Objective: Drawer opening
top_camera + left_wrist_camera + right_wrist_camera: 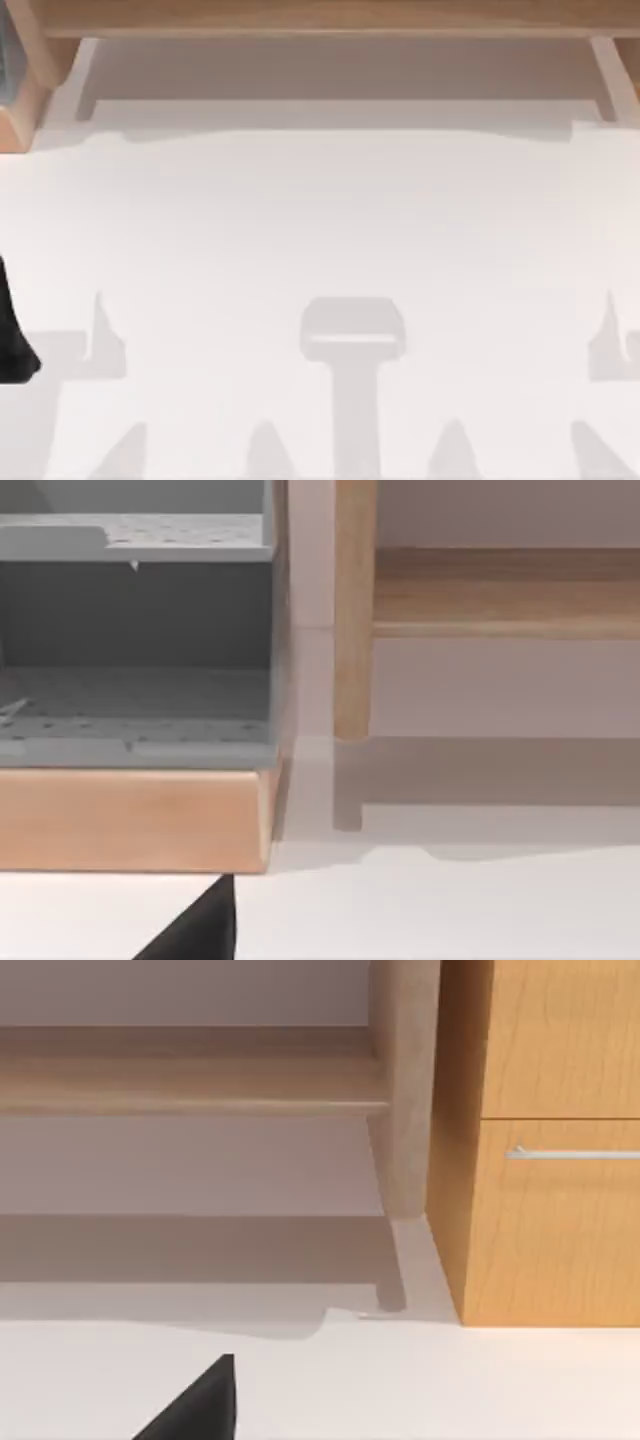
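The drawer (560, 1230) is the lower wooden front of a cabinet at the table's right end, with a slim silver bar handle (575, 1153) across its top. It sits flush with the panel above it (560, 1030). A black part of my right gripper (200, 1405) shows low over the white table, well short of the cabinet and off to the side of the handle. My left gripper (195, 930) hangs in front of a grey shelf unit (135, 640) on a wooden base. A dark piece of the left arm (12, 340) shows at the table's left edge.
A long wooden shelf (320, 20) on posts runs along the back of the white table (320, 230). One post (352, 610) stands beside the grey unit, another (402, 1080) beside the cabinet. Shadows of the arms and camera stand fall on the front of the table.
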